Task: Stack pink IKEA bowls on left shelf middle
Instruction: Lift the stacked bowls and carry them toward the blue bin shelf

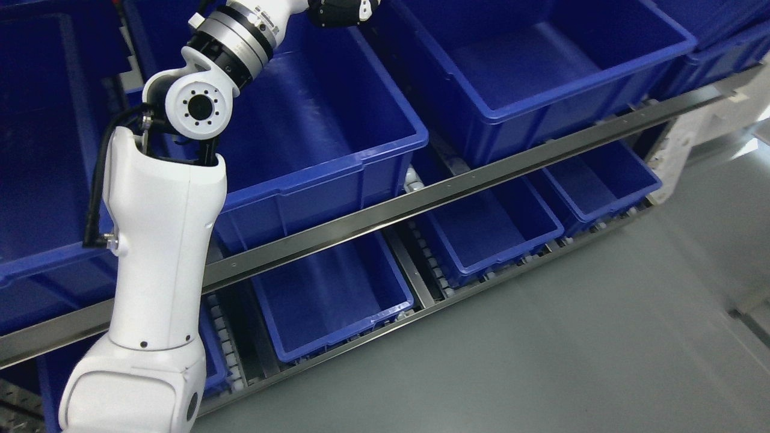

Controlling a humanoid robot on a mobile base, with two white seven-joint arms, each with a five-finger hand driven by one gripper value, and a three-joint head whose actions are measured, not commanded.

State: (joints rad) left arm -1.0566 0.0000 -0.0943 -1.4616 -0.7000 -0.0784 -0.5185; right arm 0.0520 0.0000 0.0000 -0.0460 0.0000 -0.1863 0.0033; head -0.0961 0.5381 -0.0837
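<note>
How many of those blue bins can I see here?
8 blue bins. Upper shelf: far left, behind the left arm, right of centre, top right corner. Lower shelf: behind the arm's base, centre, right, far right. More may be hidden.

Single view only, taken from the robot's head. The camera looks steeply down and forward, rolled so that the shelf rail (457, 186) runs diagonally from lower left to upper right. It stands close to the shelf: blue bins (325, 150) fill the upper frame, grey floor (571, 337) the lower right. The left arm (159, 258) rises large in the near left foreground.
</note>
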